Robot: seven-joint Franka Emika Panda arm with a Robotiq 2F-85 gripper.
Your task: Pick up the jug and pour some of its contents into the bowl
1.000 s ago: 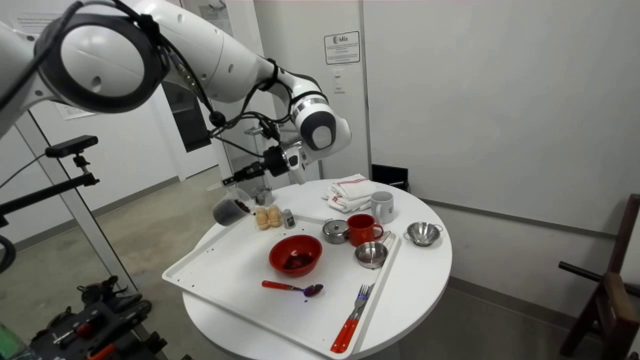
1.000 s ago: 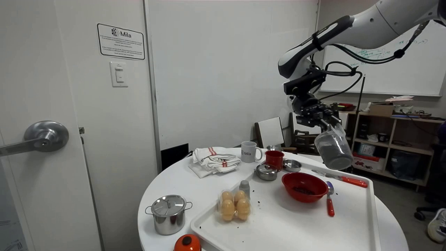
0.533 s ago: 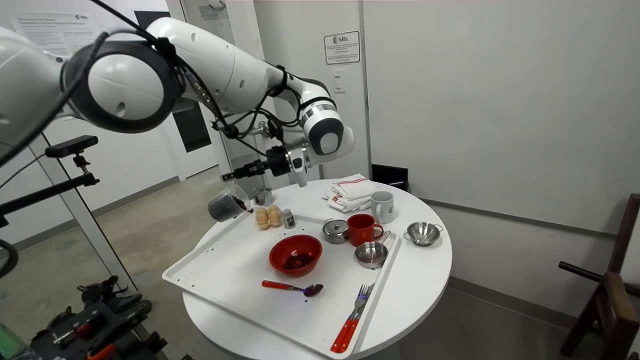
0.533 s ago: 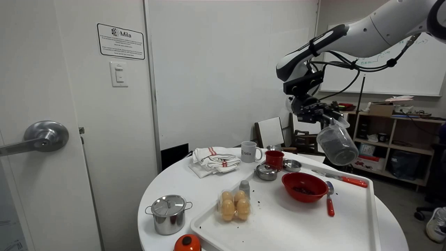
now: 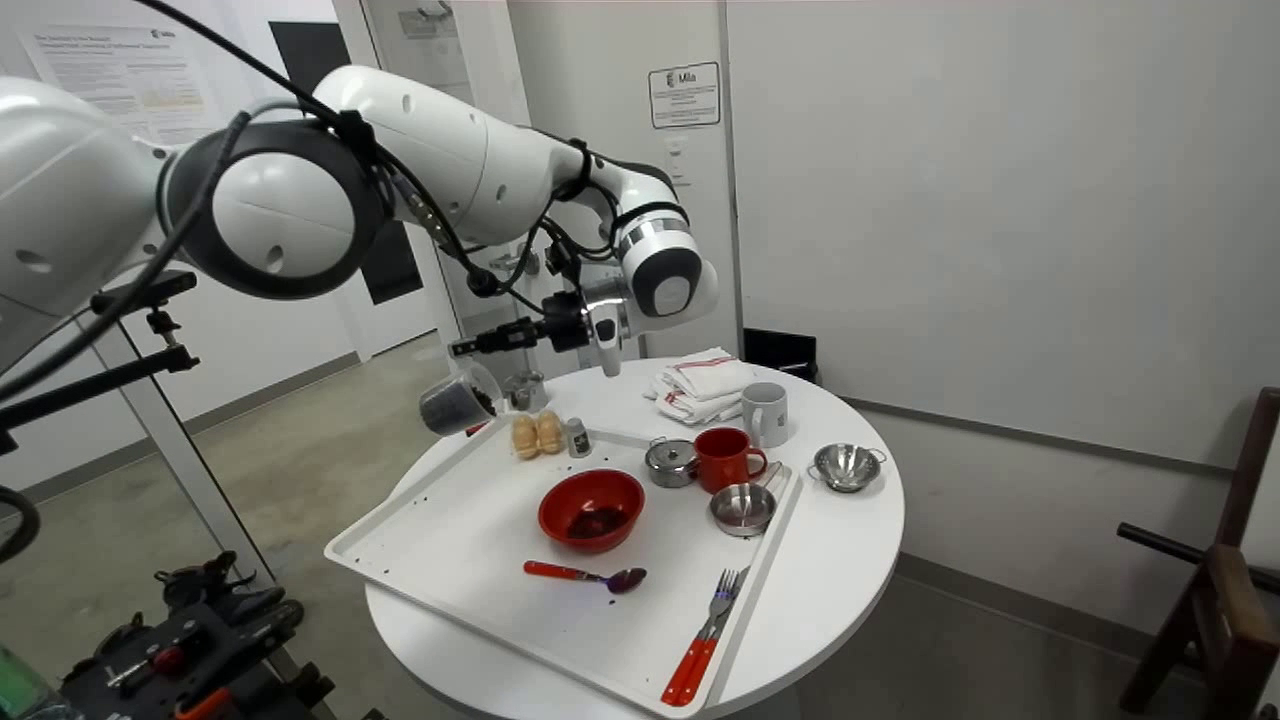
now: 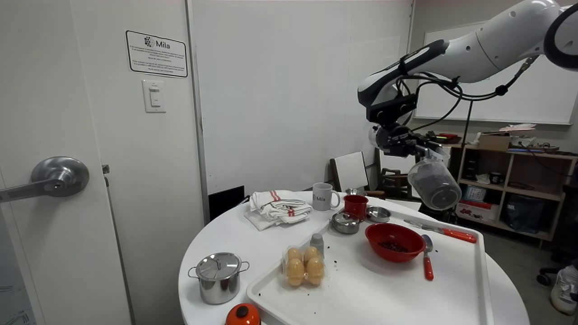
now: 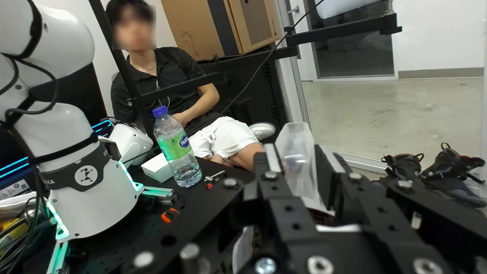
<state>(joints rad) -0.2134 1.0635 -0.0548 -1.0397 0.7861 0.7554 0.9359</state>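
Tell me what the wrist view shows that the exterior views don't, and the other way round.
Only the wrist view: a seated person's blurred face, the robot's base and a large cardboard box.
Only the exterior views, both of them: the red bowl, the white tray and the round table.
Shared: the gripper holding the clear jug, though the wrist view shows mainly its handle.

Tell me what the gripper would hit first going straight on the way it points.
Apart from the jug the gripper holds, the way looks free nearby. Farther off in the wrist view, probably the seated person's pale shoe or the pale post right of it; depth is unclear.
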